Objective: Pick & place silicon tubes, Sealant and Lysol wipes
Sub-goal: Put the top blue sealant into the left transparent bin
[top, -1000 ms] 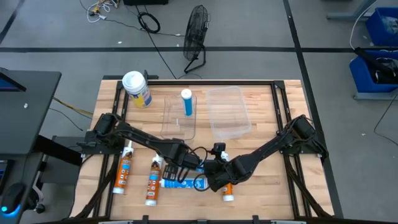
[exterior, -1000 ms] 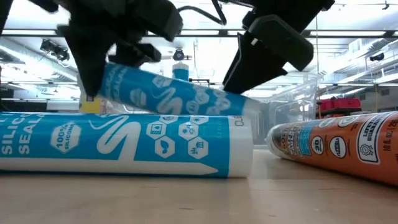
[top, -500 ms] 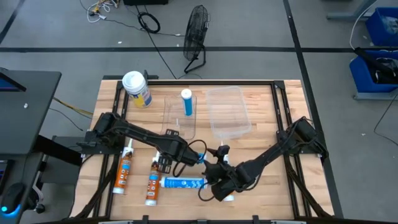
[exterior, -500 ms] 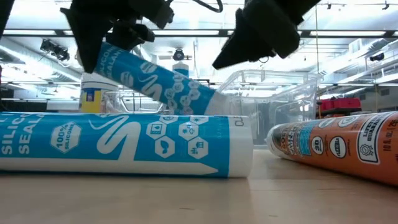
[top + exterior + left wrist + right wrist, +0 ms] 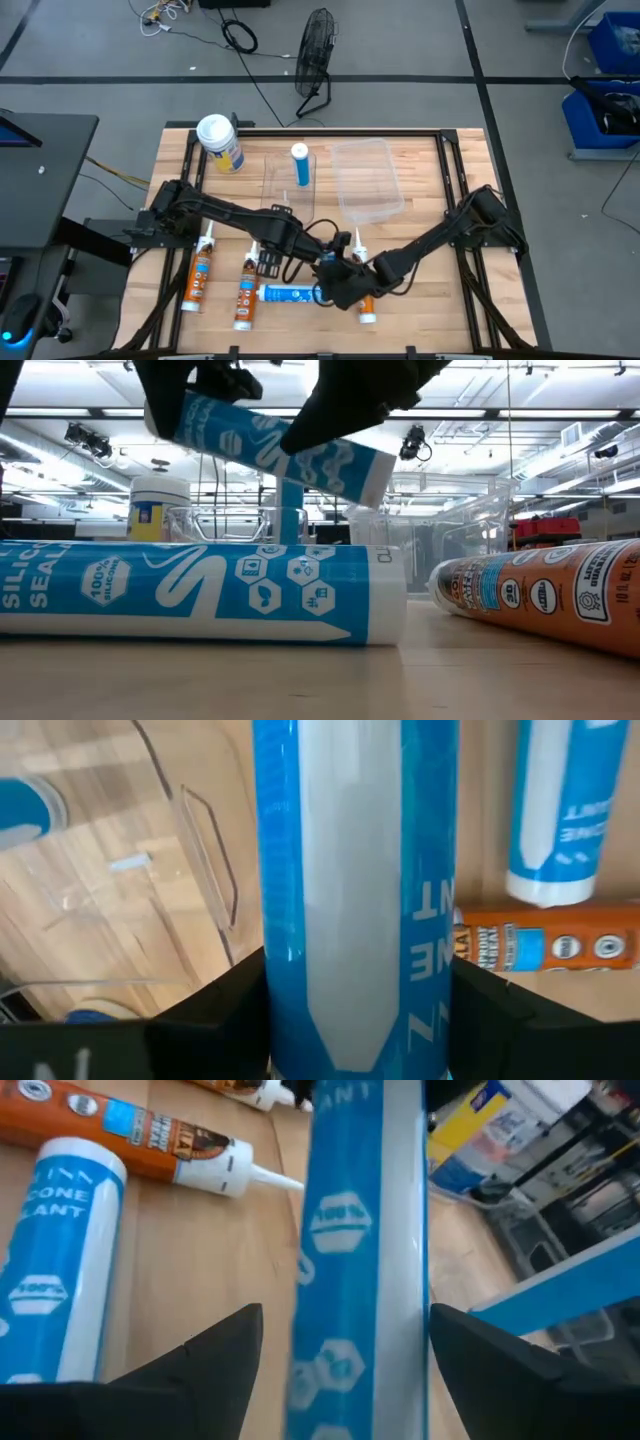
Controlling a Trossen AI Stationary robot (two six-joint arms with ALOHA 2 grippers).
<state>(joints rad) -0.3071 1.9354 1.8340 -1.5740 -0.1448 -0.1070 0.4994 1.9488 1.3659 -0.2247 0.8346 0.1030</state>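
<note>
My left gripper is shut on a white-and-blue silicone tube, which is in the air over the table's near middle. My right gripper is open at the tube's other end. Its fingers stand on either side of the tube, and I cannot tell whether they touch it. A second white-and-blue tube lies on its side on the table below. The Lysol wipes canister stands at the far left. My left gripper pinches the tube's round body between its two fingers, near the tube's higher end. The fingers come from above and lie across the tube. The tube is lifted clear of the table and of the tube below, with its free end tilted a little lower.
Three orange sealant tubes lie near the front edge. Two clear bins stand at the far middle. The left bin holds a white-capped blue tube, and the right bin has nothing in it.
My left gripper has gone up with the tube. The held end rose first, then the free end came off the tube lying on the table, so the tube now hangs clear and less tilted. My right gripper swung toward the near edge and came back beside the tube's free end.
</note>
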